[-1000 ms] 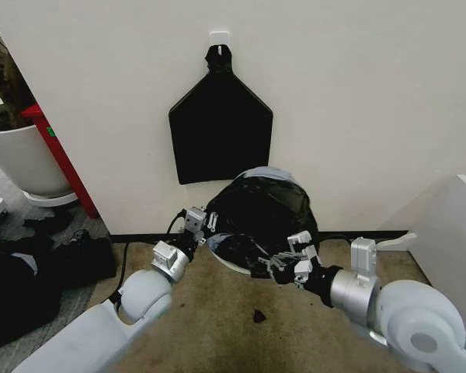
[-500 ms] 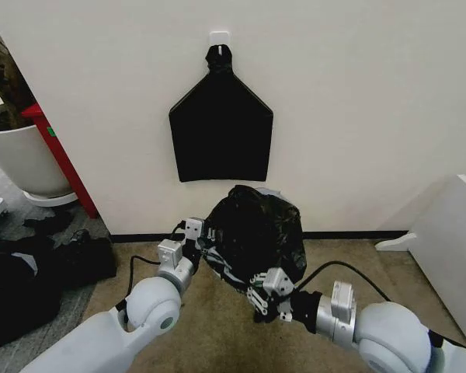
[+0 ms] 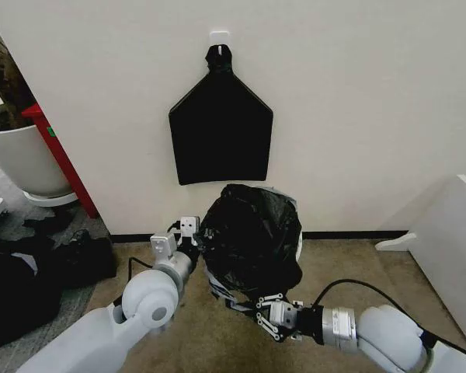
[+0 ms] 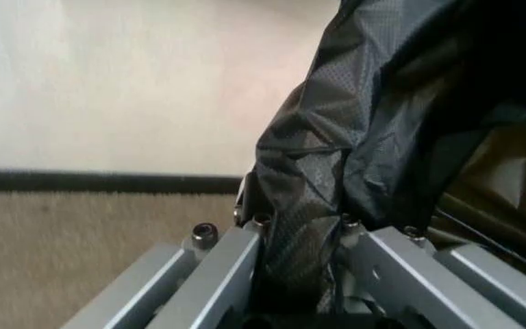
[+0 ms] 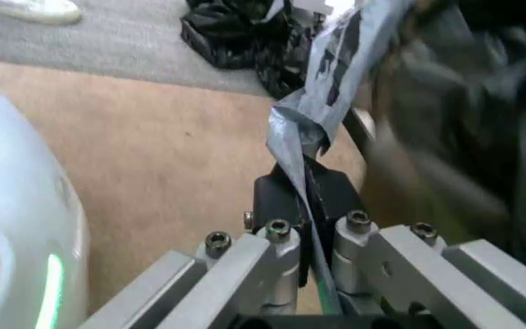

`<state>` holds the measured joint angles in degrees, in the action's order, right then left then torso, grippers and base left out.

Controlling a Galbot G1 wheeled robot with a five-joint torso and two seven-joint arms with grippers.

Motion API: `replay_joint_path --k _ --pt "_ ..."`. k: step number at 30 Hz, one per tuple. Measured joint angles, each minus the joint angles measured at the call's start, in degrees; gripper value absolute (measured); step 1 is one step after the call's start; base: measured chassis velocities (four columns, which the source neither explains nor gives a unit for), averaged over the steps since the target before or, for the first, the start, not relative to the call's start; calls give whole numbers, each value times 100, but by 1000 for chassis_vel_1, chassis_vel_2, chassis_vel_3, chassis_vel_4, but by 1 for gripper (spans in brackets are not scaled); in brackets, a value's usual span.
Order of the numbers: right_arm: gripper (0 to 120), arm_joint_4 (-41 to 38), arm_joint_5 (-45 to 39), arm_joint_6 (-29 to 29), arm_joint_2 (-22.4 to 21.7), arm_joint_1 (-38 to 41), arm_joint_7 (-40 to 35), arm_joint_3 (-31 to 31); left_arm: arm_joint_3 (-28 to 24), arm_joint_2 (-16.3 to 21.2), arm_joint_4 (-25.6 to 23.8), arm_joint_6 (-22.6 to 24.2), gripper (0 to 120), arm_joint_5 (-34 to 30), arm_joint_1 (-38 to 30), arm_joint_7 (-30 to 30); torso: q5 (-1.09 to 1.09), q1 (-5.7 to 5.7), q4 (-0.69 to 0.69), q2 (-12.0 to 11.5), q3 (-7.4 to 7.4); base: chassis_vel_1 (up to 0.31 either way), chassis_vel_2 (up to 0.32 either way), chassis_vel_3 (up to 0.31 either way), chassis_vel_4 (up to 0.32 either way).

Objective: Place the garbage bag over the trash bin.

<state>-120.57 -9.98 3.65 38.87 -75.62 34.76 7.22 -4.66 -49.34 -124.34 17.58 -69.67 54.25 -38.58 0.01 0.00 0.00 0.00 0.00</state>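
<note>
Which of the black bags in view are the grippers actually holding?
The crinkled, glossy garbage bag low by the floor, pinched between left gripper and right gripper; the flat bag hangs on the wall.

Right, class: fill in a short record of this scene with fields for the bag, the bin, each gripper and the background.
garbage bag: black, crinkled, draped over the bin
trash bin: almost wholly covered; a pale sliver of rim shows at the right
left gripper: at the bag's left side, jaws shut on the plastic
right gripper: low at the front, jaws pinching a stretched strip of the bag
background: flat black bag bundle hanging on the wall above; white plant pot at far left
floor: brown carpet
</note>
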Motion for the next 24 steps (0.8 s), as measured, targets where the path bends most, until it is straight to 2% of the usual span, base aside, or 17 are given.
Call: replay_joint_path --k 10,18,24 --pt "0 270 -185 481 -96 -403 502 853 415 92 25 641 1 -997 66 -232 -1 0 0 0 0 0 0 0 0" --pt "0 506 -113 889 -82 -430 819 1054 600 51 227 815 1 -1598 7 -264 1 0 0 0 0 0 0 0 0" --pt "0 731 165 1330 -13 -360 1017 1081 823 -7 216 919 1 -2754 -63 -708 0 0 0 0 0 0 0 0 0"
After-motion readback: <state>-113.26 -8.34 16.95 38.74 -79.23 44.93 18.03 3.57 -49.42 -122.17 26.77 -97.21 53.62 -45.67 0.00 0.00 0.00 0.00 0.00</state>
